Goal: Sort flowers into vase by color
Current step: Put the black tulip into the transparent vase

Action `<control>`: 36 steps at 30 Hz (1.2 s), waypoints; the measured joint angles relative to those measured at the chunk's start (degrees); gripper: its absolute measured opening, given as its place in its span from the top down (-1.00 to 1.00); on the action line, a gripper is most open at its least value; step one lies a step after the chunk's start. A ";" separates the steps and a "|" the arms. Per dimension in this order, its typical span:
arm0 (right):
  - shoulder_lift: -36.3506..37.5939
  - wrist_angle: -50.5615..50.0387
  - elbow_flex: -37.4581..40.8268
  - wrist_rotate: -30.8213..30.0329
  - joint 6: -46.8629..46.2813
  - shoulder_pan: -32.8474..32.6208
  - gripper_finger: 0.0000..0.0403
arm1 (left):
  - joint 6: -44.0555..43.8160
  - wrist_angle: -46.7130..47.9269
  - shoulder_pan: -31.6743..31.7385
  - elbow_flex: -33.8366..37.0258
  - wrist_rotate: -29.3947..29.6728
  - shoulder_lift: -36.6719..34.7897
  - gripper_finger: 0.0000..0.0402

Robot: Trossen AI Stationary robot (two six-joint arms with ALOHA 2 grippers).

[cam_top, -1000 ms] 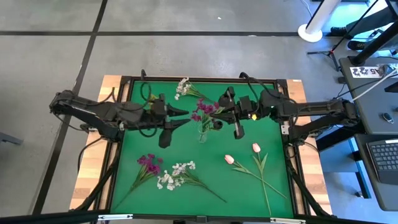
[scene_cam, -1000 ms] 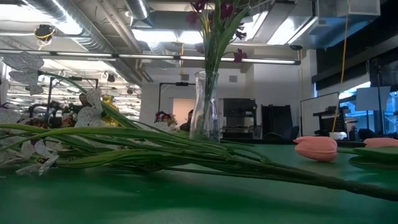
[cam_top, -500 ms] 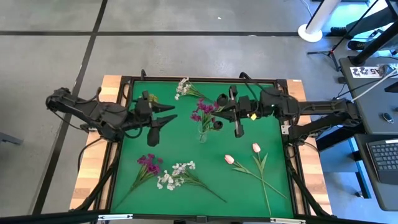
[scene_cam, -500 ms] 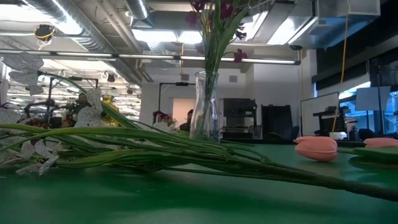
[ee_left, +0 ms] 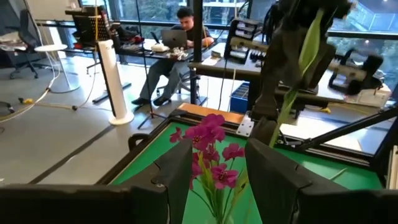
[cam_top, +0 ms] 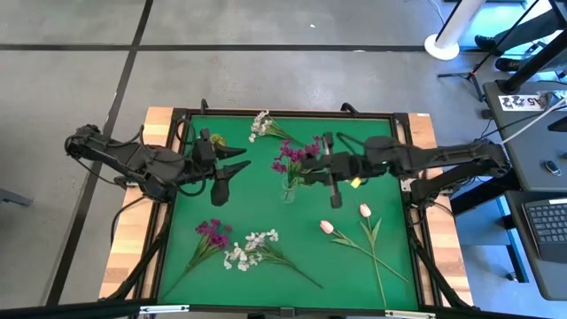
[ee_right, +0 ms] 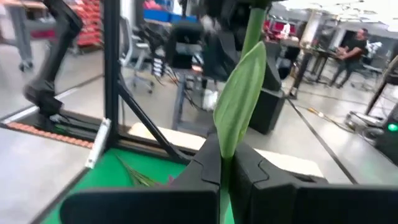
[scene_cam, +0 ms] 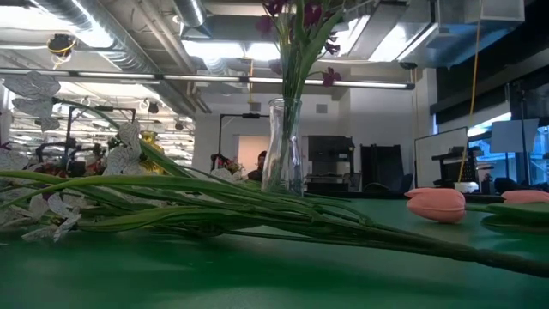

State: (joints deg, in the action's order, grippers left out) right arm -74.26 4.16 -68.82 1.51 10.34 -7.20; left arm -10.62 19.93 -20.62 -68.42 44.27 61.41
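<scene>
Reaching in from the table's right side, the right arm is stretching level toward the glass vase (cam_top: 289,188) at the green mat's (cam_top: 354,275) middle. Its right gripper (cam_top: 330,168) is clamping a green flower stem (ee_right: 239,99) between closed fingers, just beside the magenta blossoms (cam_top: 292,157) standing in the vase. The left arm is held high over the mat's left part, its left gripper (cam_top: 232,164) pointing at the vase with fingers (ee_left: 180,168) spread apart and holding nothing. Loose on the mat are lying a magenta spray (cam_top: 211,232), white clusters (cam_top: 252,244), two pink tulips (cam_top: 354,220), and a white spray (cam_top: 262,124) at the far edge.
</scene>
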 joint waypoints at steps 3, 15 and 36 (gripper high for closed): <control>-2.77 1.45 0.00 -0.75 0.08 0.04 0.97 | -1.37 0.74 0.02 0.00 0.04 0.00 0.28; -5.85 0.98 -1.11 -6.51 1.96 0.07 0.97 | -4.32 5.59 0.02 0.00 1.68 0.00 0.28; -8.55 -8.11 -3.31 -6.49 -3.46 0.07 0.96 | -4.30 6.85 0.02 0.00 1.74 0.02 0.28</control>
State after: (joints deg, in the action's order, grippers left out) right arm -82.81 -3.95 -72.13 -4.97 6.88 -7.14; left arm -14.92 26.78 -20.60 -68.42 46.01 61.43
